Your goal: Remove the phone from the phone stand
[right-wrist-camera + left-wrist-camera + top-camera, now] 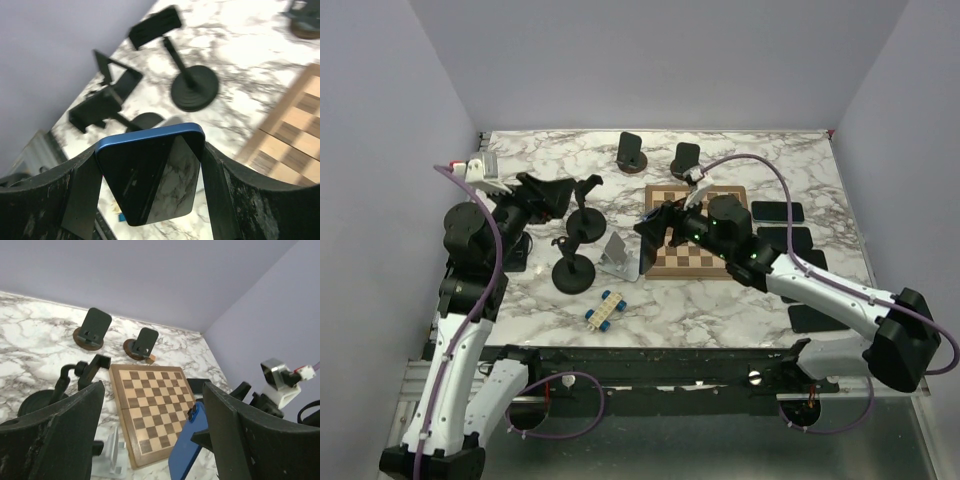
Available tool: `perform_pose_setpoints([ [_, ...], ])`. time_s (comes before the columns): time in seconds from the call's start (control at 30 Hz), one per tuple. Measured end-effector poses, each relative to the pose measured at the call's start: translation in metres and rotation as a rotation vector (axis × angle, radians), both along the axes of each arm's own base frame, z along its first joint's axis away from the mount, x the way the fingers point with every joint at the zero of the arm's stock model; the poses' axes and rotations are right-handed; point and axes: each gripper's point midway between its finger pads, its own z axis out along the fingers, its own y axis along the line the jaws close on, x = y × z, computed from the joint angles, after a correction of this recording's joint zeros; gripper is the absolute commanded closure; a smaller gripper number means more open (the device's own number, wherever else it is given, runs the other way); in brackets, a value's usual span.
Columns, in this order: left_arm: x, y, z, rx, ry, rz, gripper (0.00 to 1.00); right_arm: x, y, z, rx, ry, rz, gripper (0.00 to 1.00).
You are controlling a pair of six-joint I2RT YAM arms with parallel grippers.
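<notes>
My right gripper [652, 226] [149, 148] is shut on the blue phone [150, 175] [186, 447], its fingers pressing on the two long edges. It holds the phone in the air over the near left corner of the chessboard [698, 232]. The light grey phone stand [618, 256] [113, 456] stands just left of the phone, apart from it and with nothing on it. My left gripper [582, 194] [153, 390] hovers open behind and to the left of the stand, holding nothing.
Two black clamp stands on round bases [573, 271] [586, 224] sit left of the grey stand. Two dark cradles [631, 152] [684, 159] stand at the back. Several dark phones [777, 211] lie at the right. A blue-and-white block [605, 310] lies near the front.
</notes>
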Motion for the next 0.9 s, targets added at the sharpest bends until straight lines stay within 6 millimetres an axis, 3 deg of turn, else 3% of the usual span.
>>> perform_pose_setpoints([
  [0.17,0.022,-0.007,0.042,-0.032,-0.054,-0.018,0.15,0.021,-0.046,-0.004,-0.009,0.009,-0.203,0.99],
  [0.3,0.023,-0.012,0.068,-0.002,-0.123,-0.036,0.14,0.029,-0.075,0.006,0.023,-0.006,-0.321,0.99],
  [0.37,0.019,-0.014,0.071,0.042,-0.158,-0.033,0.14,0.03,-0.084,0.009,0.037,-0.009,-0.362,0.99],
  [0.43,0.016,-0.014,0.068,0.077,-0.185,-0.019,0.14,0.032,-0.092,0.007,0.046,-0.001,-0.404,0.99],
  [0.57,0.018,-0.005,0.041,0.146,-0.176,0.031,0.14,0.038,-0.11,-0.003,0.048,0.04,-0.511,0.99],
  [0.73,0.02,-0.006,0.022,0.193,-0.161,0.045,0.14,0.044,-0.134,-0.013,0.04,0.082,-0.634,0.99],
  [0.9,0.018,-0.006,0.023,0.214,-0.175,0.059,0.14,0.042,-0.154,-0.016,0.02,0.099,-0.717,0.99],
])
